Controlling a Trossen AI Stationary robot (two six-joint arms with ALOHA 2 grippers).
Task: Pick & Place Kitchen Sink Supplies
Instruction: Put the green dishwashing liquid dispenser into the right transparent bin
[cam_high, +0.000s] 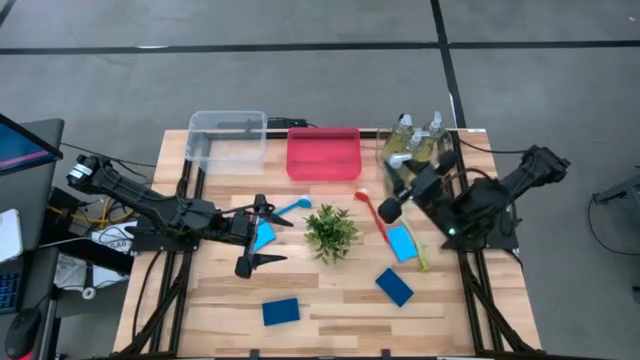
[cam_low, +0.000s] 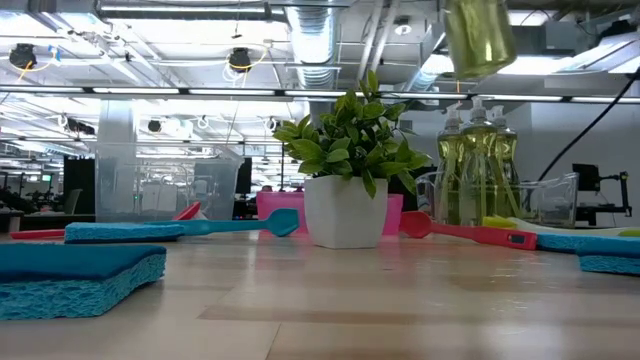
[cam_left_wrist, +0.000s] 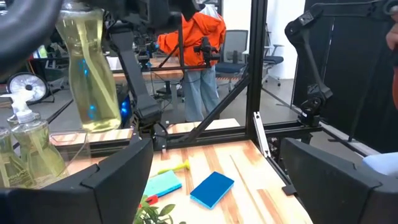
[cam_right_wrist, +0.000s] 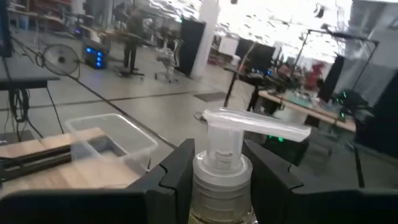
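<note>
1. Behind the wooden table (cam_high: 330, 300) a big open workshop is stretching away, with desks, chairs and a person in an orange top standing beyond the frame.
2. Near the table's right far corner, the right gripper (cam_right_wrist: 214, 163) is pinching a pump bottle (cam_left_wrist: 87, 74) by its neck, carrying it well clear of the wood.
3. That bottle is showing a clear body, yellow-green liquid and a pale pump head (its base is hanging free in the low view).
4. By my reading, little is sorted: the clear bin (cam_high: 228, 140) and pink bin (cam_high: 323, 152) at the far edge are looking empty.
5. More bottles (cam_high: 412, 138) are waiting at the right far corner.
6. Blue sponges (cam_high: 281, 311) and the red brush (cam_high: 374, 213), blue brush (cam_high: 291, 208) and yellow brush (cam_high: 420, 257) are lying around the plant (cam_high: 331, 231) mid-table.
7. Over the left half, the left gripper (cam_high: 258, 237) is hanging spread wide, holding nothing.
</note>
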